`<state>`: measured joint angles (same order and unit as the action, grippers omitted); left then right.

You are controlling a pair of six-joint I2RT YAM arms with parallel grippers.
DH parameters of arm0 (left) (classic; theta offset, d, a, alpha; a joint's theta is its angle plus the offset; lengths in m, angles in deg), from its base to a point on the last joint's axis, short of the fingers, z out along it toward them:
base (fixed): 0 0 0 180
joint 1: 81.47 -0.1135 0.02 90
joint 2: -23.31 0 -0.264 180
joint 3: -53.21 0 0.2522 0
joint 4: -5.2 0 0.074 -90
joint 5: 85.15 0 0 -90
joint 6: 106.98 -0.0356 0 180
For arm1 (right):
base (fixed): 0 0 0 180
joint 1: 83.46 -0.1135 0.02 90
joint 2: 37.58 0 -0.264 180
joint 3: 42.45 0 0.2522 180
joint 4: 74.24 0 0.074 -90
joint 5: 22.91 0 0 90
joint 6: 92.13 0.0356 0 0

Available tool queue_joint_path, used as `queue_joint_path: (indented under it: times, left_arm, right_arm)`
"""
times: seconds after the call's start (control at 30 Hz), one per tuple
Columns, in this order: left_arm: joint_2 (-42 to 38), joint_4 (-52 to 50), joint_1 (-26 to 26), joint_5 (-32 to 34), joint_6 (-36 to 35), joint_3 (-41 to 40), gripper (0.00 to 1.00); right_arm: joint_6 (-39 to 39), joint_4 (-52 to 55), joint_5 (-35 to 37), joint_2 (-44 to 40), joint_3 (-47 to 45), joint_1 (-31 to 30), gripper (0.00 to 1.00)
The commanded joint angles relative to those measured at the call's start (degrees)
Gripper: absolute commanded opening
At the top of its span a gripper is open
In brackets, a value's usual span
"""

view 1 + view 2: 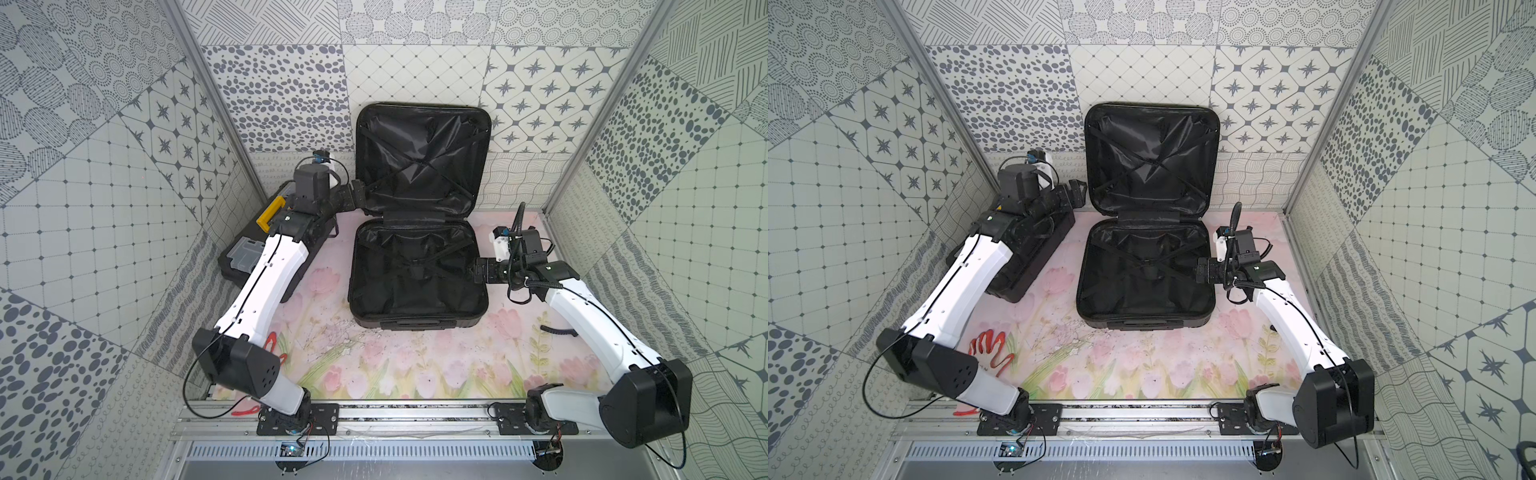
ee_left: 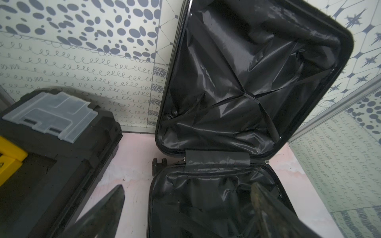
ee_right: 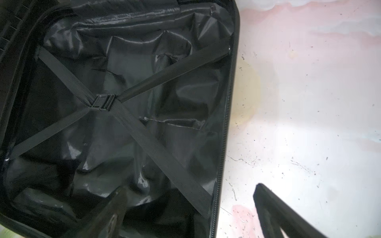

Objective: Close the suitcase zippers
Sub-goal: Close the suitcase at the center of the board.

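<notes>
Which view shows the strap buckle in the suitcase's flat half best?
The right wrist view: the buckle is close and sharp where the straps cross. In both top views it is only a tiny dark spot inside the suitcase. The left wrist view shows part of that half, but no buckle.

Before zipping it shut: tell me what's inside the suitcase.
The suitcase holds no cargo: just black lining and crossed straps joined by a buckle. Anything under the lining is hidden.
</notes>
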<state>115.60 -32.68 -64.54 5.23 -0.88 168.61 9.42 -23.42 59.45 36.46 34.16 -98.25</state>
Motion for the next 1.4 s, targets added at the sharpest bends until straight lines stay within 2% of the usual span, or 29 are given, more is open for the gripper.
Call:
queue_joint_path:
  times: [0.0, 0.13, 0.43, 0.6, 0.8, 1.0, 1.1, 1.3, 1.37]
  left_arm:
    - [11.17, -7.87, -0.75, -1.75, -12.85, 13.85, 0.97]
    - [20.51, -9.89, -2.32, -6.13, -14.38, 24.45, 0.95]
    - [34.11, -4.76, -4.97, -10.04, -13.28, 36.18, 0.88]
    - [40.19, -0.02, -6.19, -11.81, -12.42, 39.95, 0.72]
    - [44.30, 6.47, -6.38, -12.76, -13.14, 40.82, 0.56]
    - [47.69, 11.82, -6.75, -14.20, -13.15, 42.69, 0.48]
    - [49.37, 12.81, -6.73, -14.97, -13.23, 43.97, 0.43]
    - [50.07, 16.51, -6.76, -16.12, -13.20, 43.77, 0.22]
    - [49.79, 16.63, -6.74, -16.42, -13.41, 43.73, 0.17]
  right_arm:
    - [2.03, 0.29, 0.57, 0.81, 1.84, -0.88, 0.98]
    - [3.14, 1.77, 1.14, 2.35, 1.75, -1.21, 0.98]
    - [4.42, 1.97, 0.39, 6.66, 2.37, -1.30, 0.98]
    - [4.18, 2.05, 1.30, 8.45, 1.97, -1.30, 0.98]
    - [4.53, 2.64, 2.68, 10.38, 1.87, -1.30, 0.94]
    - [5.83, 1.66, 2.66, 12.74, 2.19, -1.30, 0.81]
    - [6.50, 0.58, 2.85, 13.80, 1.62, -1.28, 0.71]
    - [8.69, -1.95, 3.18, 15.15, 0.81, -1.30, 0.50]
    - [9.51, -2.83, 3.42, 15.24, 0.63, -1.39, 0.39]
